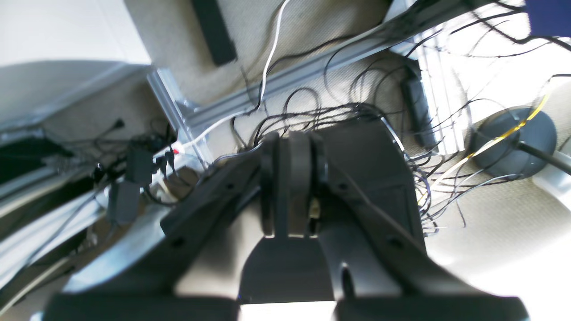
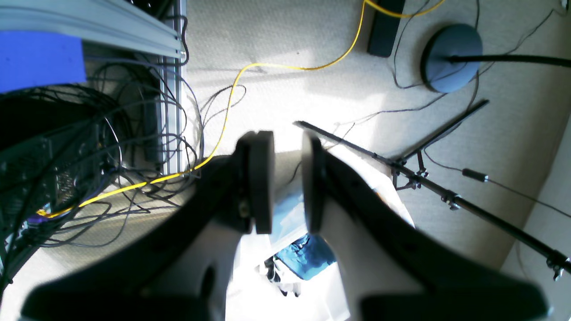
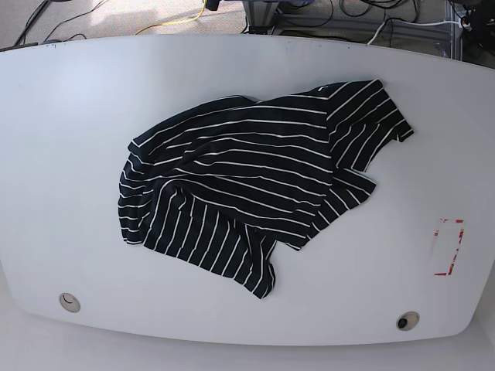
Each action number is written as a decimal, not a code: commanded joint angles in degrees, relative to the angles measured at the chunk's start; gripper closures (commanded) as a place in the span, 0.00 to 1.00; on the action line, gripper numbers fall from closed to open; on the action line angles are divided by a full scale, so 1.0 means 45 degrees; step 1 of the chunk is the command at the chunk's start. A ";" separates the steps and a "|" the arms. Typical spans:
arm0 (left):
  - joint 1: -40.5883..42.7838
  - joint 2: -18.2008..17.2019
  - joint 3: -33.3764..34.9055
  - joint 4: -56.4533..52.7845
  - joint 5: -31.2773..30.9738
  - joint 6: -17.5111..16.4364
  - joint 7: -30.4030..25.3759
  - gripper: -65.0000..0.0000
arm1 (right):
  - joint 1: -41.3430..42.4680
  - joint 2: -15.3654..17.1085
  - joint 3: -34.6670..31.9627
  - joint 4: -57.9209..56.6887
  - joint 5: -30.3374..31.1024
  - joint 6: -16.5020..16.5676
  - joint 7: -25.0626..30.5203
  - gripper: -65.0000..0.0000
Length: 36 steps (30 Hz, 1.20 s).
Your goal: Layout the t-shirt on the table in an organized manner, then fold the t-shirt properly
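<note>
A large white table (image 3: 62, 154) with rounded corners fills the base view, with a red-outlined rectangle mark (image 3: 448, 247) at the right edge and two small round fittings (image 3: 69, 302) along the bottom. Beige carpet and tangled black cables show beyond the table's top edge.

The t-shirt (image 3: 247, 182), dark navy with thin white stripes, lies crumpled at the centre of the table. It is bunched and folded over itself, one sleeve reaching toward the upper right and a flap of cloth pointing to the lower centre.

Neither arm appears in the base view. Both wrist views look down at carpet and cables, away from the table. The left gripper (image 1: 292, 178) has its jaws pressed together on nothing. The right gripper (image 2: 285, 178) has its jaws slightly apart, empty.

The risk, as I judge it: the layers overlap, so a pinch may catch several at once and drag the whole heap rather than spread it.
</note>
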 commanded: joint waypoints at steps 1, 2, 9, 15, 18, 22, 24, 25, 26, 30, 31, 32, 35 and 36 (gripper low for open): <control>0.0359 -0.0108 -0.0068 0.0369 -0.0173 0.0003 -0.0025 0.95 | -0.0386 -0.0013 0.0060 0.0600 -0.0066 -0.0034 0.0123 0.84; 0.0384 -0.0133 -0.0041 0.0473 -0.0290 0.0020 -0.0016 0.95 | -0.0447 -0.0020 0.0062 0.0771 -0.0069 -0.0040 0.0125 0.84; 0.0330 -0.0199 0.0040 0.0999 -0.1284 -0.0186 0.0205 0.95 | -0.0706 -0.0071 0.0098 0.1644 -0.0091 -0.0035 0.0019 0.84; 0.0492 -0.0108 -0.0074 0.1441 -0.1184 -0.0307 0.0049 0.95 | -0.0914 -0.0031 0.0117 0.2579 -0.0090 -0.0036 -0.0039 0.84; 0.0629 -0.0095 -0.0118 0.1688 -0.0985 -0.0313 -0.0090 0.95 | -0.0941 -0.0032 0.0146 0.2928 -0.0096 -0.0044 -0.0017 0.84; 0.0783 -0.0119 -0.0163 0.2239 -0.0645 -0.0220 -0.0222 0.96 | -0.0932 -0.0025 0.0192 0.3222 -0.0107 -0.0035 -0.0021 0.84; 0.0840 -0.0113 -0.0176 0.2524 -0.0548 -0.0219 -0.0233 0.96 | -0.0923 -0.0020 0.0236 0.3389 -0.0125 -0.0035 -0.0035 0.84; 0.0864 -0.0108 -0.0175 0.2667 -0.0497 -0.0216 -0.0228 0.96 | -0.0911 -0.0015 0.0259 0.3468 -0.0135 -0.0032 -0.0035 0.84; 0.0894 -0.0111 -0.0178 0.2819 -0.0451 -0.0219 -0.0209 0.96 | -0.0900 -0.0012 0.0284 0.3539 -0.0134 -0.0038 -0.0053 0.84; 0.0954 -0.0089 -0.0136 0.3488 -0.0403 -0.0241 0.0045 0.95 | -0.0800 0.0001 0.0317 0.3767 -0.0254 0.0004 -0.0117 0.84; 0.0968 -0.0072 -0.0122 0.3692 -0.0465 -0.0257 0.0118 0.94 | -0.0731 0.0004 0.0272 0.3795 -0.0358 0.0039 -0.0138 0.84; 0.0963 -0.0069 -0.0125 0.3806 -0.0476 -0.0258 0.0147 0.94 | -0.0693 0.0011 0.0260 0.3844 -0.0362 0.0041 -0.0149 0.84; 0.0972 -0.0048 -0.0135 0.4106 -0.0532 -0.0276 0.0228 0.94 | -0.0571 0.0028 0.0224 0.3945 -0.0363 0.0037 -0.0161 0.84; 0.0971 -0.0049 -0.0136 0.4202 -0.0548 -0.0278 0.0226 0.93 | -0.0523 0.0037 0.0212 0.3958 -0.0364 0.0036 -0.0164 0.84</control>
